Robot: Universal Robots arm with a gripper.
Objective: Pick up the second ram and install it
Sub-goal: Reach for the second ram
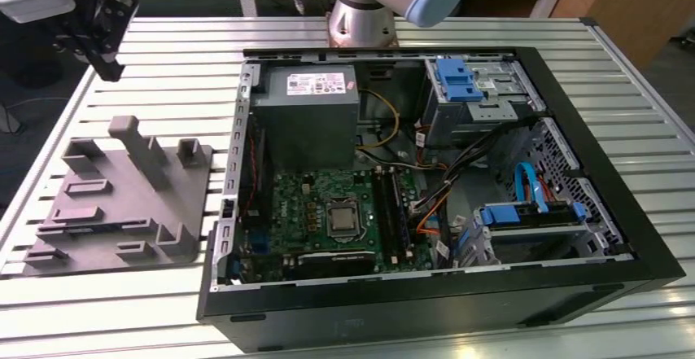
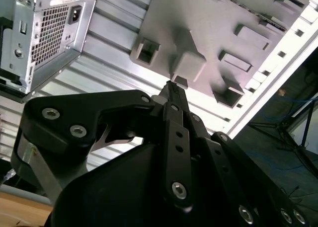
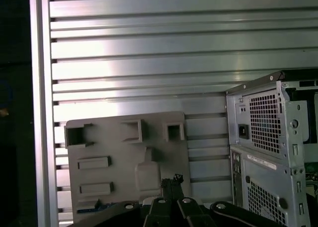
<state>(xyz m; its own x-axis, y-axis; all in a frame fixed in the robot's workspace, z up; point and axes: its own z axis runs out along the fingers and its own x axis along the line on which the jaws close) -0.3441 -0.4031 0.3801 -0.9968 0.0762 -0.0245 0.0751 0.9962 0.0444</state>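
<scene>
Claw (image 1: 107,66) hangs over the table (image 1: 163,50) at the exterior view's left, fingers pinched together w/ nothing between them afaict. Near it sits the grey fixture plate (image 1: 120,204). The second ram (image 3: 97,205) is prob that blue sliver at the plate's edge in the first wrist view, and the open PC case (image 1: 434,294) is further right.

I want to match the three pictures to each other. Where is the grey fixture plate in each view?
Exterior view: the grey fixture plate lies on the slatted table, at the exterior view's left of the computer case.
First wrist view: it lies beyond the pincer, beside the case.
Second wrist view: it lies beyond the pincer, with the case alongside.
Shared landmark: the computer case.
</scene>
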